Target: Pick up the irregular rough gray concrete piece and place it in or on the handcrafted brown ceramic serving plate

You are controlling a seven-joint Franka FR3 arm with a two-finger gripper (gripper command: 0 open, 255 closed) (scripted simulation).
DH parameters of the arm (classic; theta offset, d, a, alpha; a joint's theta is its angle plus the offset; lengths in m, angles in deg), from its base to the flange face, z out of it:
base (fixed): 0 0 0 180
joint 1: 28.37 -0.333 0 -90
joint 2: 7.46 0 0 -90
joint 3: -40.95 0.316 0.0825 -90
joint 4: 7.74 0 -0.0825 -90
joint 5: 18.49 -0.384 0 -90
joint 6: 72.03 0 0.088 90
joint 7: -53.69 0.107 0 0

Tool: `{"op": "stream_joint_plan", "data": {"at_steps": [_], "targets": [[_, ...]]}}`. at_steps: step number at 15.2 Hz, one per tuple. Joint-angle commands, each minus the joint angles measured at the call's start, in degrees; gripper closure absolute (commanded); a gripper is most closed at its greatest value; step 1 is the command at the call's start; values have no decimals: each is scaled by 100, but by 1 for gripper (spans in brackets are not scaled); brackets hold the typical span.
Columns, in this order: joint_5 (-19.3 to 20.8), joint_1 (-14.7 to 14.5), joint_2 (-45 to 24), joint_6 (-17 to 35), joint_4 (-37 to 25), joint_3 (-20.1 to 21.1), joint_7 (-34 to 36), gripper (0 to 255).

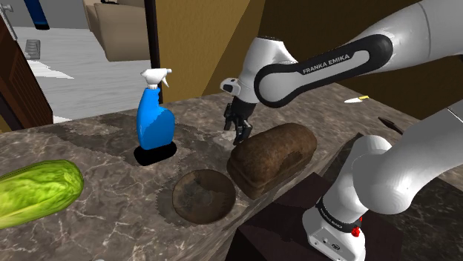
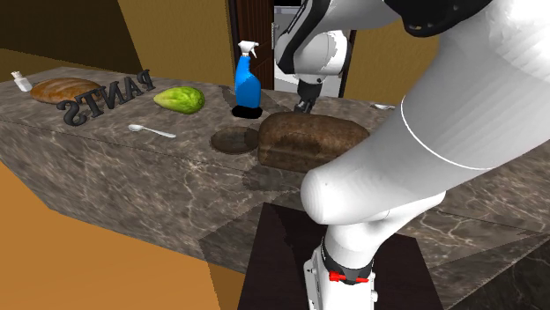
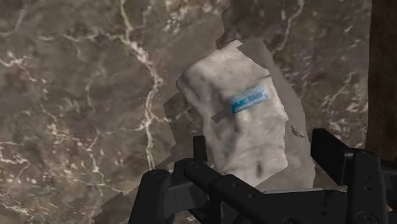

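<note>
Dark marble table [image 1: 104,141] with pale veins fills my screens, tan walls behind it. On the shoulder view I have the white arm [image 1: 326,63] reaching in from the right, and the jaws are down low over the table at the far side of a big brown bread loaf [image 1: 271,157]. Through the wrist camera I see the jaws standing wide apart, holding nothing. The rough pale grey concrete piece [image 3: 235,121] lies on the marble beneath and between them, a small blue label [image 3: 249,100] on its top face. One finger sits clear of it; whether the other touches it I can't tell. The brown ceramic plate [image 1: 204,195] lies flat just beside the loaf's near left corner, on the near side of the loaf from the jaws. Further left in the shoulder view stands a blue spray bottle [image 1: 153,122], upright, and a green cabbage [image 1: 37,191] lies at the left edge. In the second exterior view a spoon [image 2: 152,131] rests near dark block letters [image 2: 104,99].
</note>
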Motion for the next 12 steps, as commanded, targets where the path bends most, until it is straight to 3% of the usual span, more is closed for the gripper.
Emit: {"op": "stream_joint_plan", "data": {"at_steps": [1, 11, 12], "targets": [[3, -9, 33, -183, 11, 9, 13, 255], [69, 25, 414, -1062, -490, 26, 104, 255], [62, 21, 389, -972, -433, 27, 98, 255]]}}
